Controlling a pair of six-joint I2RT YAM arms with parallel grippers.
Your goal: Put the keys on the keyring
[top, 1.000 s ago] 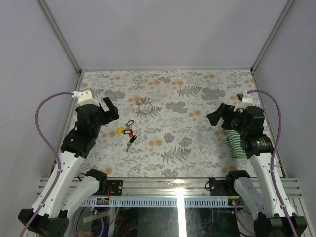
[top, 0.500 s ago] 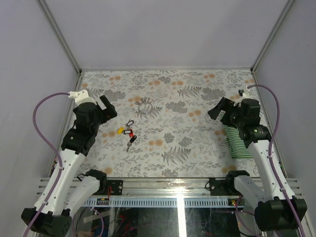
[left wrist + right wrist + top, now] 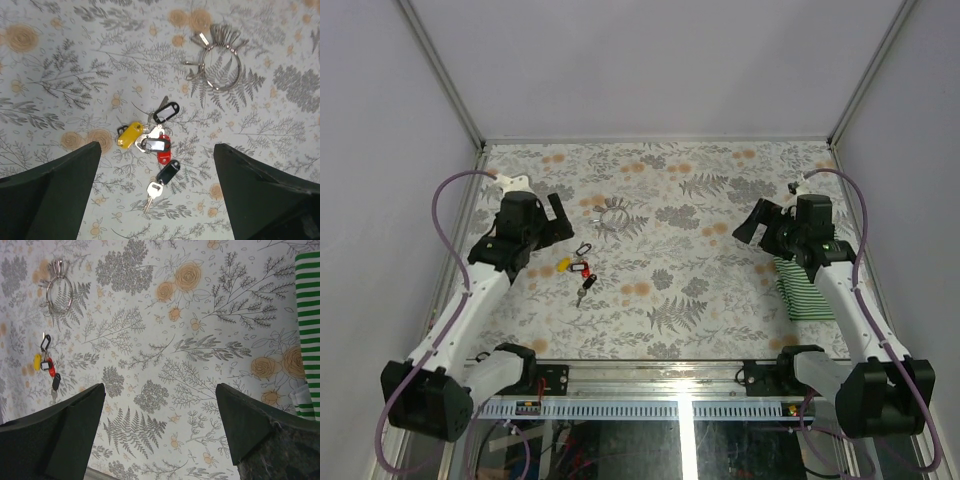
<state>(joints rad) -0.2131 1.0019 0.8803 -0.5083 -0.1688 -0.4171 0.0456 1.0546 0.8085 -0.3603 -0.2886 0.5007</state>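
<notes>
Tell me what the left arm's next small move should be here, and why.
Probably lower the open left gripper toward the keys. They lie bunched and untouched, centred in its wrist view, apart from the keyring, and nothing is held yet.

The keys point(image 3: 150, 142) are lying bunched flat near the left edge of the tabletop point(image 3: 720, 290), yellow, red and black tags overlapping. The keyring point(image 3: 220, 46), thin silver wire with small loops, is lying apart from them, toward the far edge.
</notes>
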